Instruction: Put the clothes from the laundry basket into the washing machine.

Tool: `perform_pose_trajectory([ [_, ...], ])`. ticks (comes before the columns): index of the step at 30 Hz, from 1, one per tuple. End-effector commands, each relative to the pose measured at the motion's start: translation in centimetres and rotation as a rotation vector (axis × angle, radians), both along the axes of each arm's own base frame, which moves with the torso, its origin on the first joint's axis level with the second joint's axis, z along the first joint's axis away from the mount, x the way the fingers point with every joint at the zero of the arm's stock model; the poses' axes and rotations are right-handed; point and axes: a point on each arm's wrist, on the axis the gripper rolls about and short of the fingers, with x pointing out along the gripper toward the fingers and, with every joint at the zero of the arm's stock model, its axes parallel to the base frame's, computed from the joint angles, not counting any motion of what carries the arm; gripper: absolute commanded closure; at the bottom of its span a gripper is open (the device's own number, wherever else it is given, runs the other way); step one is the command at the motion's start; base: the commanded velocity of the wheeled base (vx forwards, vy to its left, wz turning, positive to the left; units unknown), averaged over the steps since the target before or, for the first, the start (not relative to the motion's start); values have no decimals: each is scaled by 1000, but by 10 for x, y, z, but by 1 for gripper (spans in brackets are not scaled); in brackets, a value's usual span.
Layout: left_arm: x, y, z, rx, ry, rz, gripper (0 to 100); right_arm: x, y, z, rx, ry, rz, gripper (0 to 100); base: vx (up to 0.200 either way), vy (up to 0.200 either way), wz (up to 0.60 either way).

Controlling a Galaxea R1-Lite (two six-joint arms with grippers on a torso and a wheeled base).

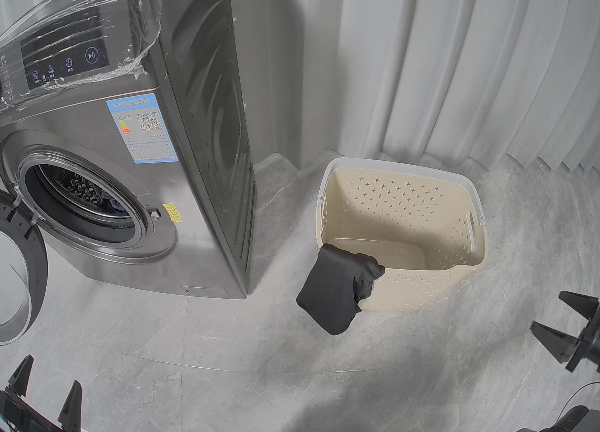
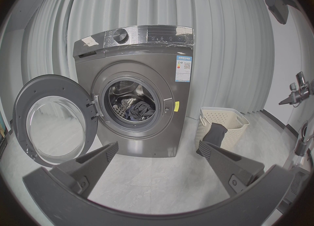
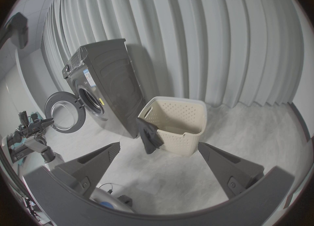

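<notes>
Task appears nearly complete. Clothes [image 2: 139,109] lie inside the washing machine [image 1: 200,139], left of frame, door open. One dark garment [image 1: 340,286] hangs over the laundry basket [image 1: 400,168] rim, lower centre. Left gripper [image 1: 50,372] and right gripper [image 1: 549,311], bottom corners, are spread wide and hold nothing.

A pale, pleated curtain [image 1: 437,46] hangs to the floor across the back of the head view, from 12 round to 3 o'clock, with soft grey shade in its folds. The floor [image 1: 250,352] is light grey, marble-look tile, and its thin joints [image 1: 182,364] cross at 7 o'clock. In the left wrist view a white wall [image 2: 284,73] meets the curtain's end, with dark skirting [image 2: 278,123] along its foot. The light is even and diffuse.
</notes>
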Motion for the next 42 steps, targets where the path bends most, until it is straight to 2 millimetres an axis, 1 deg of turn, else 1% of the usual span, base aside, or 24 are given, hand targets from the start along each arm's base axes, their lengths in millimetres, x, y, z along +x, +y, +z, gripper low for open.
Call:
perform_pose_trajectory([
  [1,0,0,-5,-3,0,-1,0,116,56,-32,8,312,228,0,0,0,0],
  [3,0,0,-5,-5,1,0,0,132,70,-43,38,315,247,0,0,0,0],
  [6,0,0,-5,-6,0,0,0,148,87,-58,39,291,273,0,0,0,0],
  [7,0,0,-5,-6,0,-1,0,149,88,-59,38,291,272,0,0,0,0],
  [8,0,0,-5,-6,0,-1,0,157,96,-66,30,270,257,0,0,0,0],
  [9,0,0,-5,-6,1,-1,0,161,101,-69,22,255,244,0,0,0,0],
  [10,0,0,-5,-6,1,0,0,163,103,-70,20,247,240,0,0,0,0],
  [12,0,0,-5,-8,0,-1,0,176,111,-77,13,221,225,0,0,0,0],
  [13,0,0,-5,-8,0,0,0,180,113,-80,14,222,227,0,0,0,0],
  [23,0,0,-5,-8,0,0,0,207,131,-82,18,193,233,0,0,0,0],
  [31,0,0,-5,-10,0,0,0,229,142,-97,4,203,232,0,0,0,0],
  [32,0,0,-5,-8,0,0,0,234,145,-101,-10,197,224,0,0,0,0],
  [33,0,0,-5,-8,0,0,0,234,145,-101,-10,197,224,0,0,0,0],
  [34,0,0,-5,-8,0,2,0,240,148,-103,-17,186,216,0,0,0,0],
  [39,0,0,-5,-10,1,0,0,254,155,-106,-14,167,218,0,0,0,0],
  [42,0,0,-5,-10,0,2,0,262,159,-111,-15,167,215,0,0,0,0],
])
